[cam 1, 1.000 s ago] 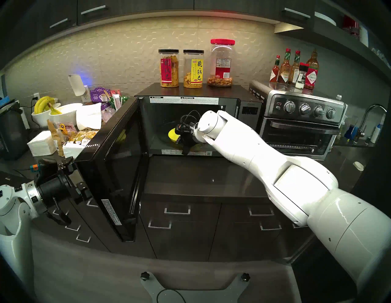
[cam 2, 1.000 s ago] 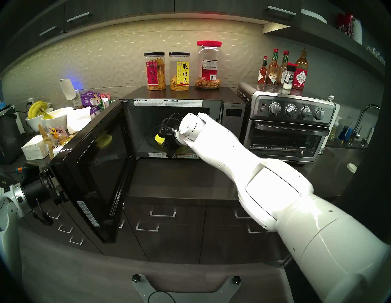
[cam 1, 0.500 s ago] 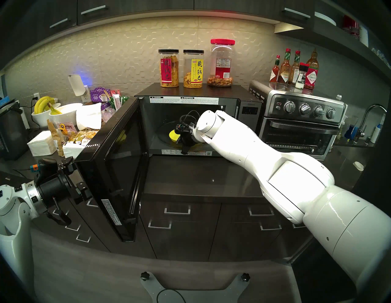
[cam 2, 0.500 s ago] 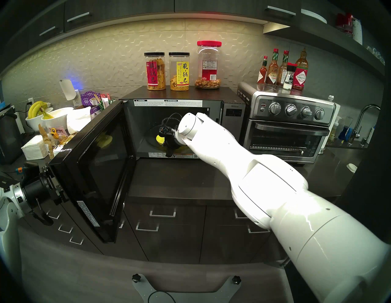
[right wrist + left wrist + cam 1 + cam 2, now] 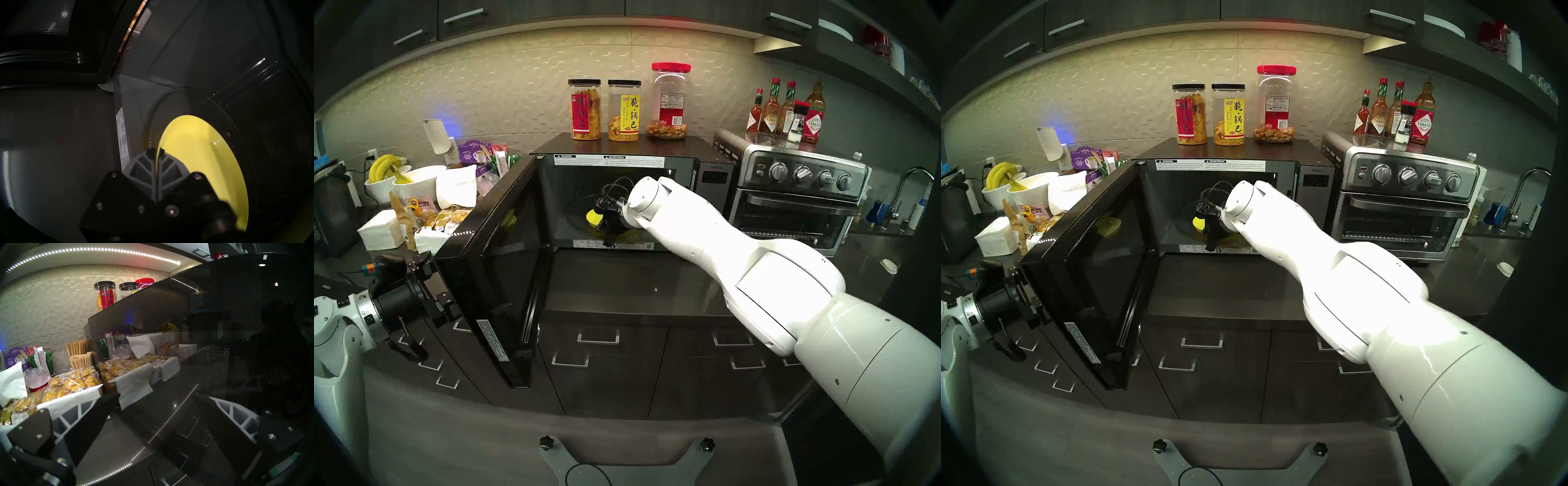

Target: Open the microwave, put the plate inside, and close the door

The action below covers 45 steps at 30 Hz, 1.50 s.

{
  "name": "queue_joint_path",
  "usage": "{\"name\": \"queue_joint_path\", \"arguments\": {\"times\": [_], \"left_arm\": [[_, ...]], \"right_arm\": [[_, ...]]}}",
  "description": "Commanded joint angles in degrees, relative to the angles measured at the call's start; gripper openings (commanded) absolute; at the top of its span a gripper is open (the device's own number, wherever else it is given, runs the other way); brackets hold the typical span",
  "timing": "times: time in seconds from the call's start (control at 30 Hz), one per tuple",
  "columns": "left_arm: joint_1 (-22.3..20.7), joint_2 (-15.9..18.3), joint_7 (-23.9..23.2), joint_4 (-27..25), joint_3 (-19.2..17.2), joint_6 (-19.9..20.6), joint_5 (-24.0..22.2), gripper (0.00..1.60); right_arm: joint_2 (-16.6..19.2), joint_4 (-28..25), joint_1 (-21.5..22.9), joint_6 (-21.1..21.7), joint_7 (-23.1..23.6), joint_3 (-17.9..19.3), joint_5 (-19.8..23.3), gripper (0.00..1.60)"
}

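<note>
Dark kitchen counter (image 5: pixel 619 288): round bright-yellow shallow plate (image 5: pixel 195 149) inside black-glass microwave (image 5: pixel 619 146), rim pinched by right end effector (image 5: pixel 155 151). Stiff, light, likely slippery; rim's best hold. Left end effector (image 5: pixel 153 412) spread wide beside door (image 5: pixel 504 258).

The rear wall (image 5: pixel 517 85) is faced with cream tiles bearing a raised hexagon pattern. Dark upper cabinets (image 5: pixel 456 17) with bar handles run above it; an LED strip (image 5: pixel 95 250) beneath them lights the wall. A dark countertop (image 5: pixel 636 285) sits over dark drawers (image 5: pixel 599 342) with square metal pulls.
</note>
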Motion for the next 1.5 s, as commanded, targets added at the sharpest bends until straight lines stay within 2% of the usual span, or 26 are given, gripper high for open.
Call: {"name": "queue_joint_path", "arguments": {"times": [0.0,0.63,1.47], "left_arm": [[0.02,0.07,-0.12,-0.59,-0.27,0.09,-0.11,1.6],[-0.04,0.01,-0.2,-0.6,-0.29,0.14,-0.03,1.6],[-0.12,-0.07,-0.29,-0.61,-0.3,0.2,0.07,1.6]], "right_arm": [[-1.96,0.76,2.76,-0.64,-0.54,0.72,0.32,0.0],[-3.09,3.65,3.34,-2.63,-0.73,0.68,-0.45,0.0],[-4.44,6.22,3.48,-1.13,-2.35,2.43,-0.98,0.0]]}}
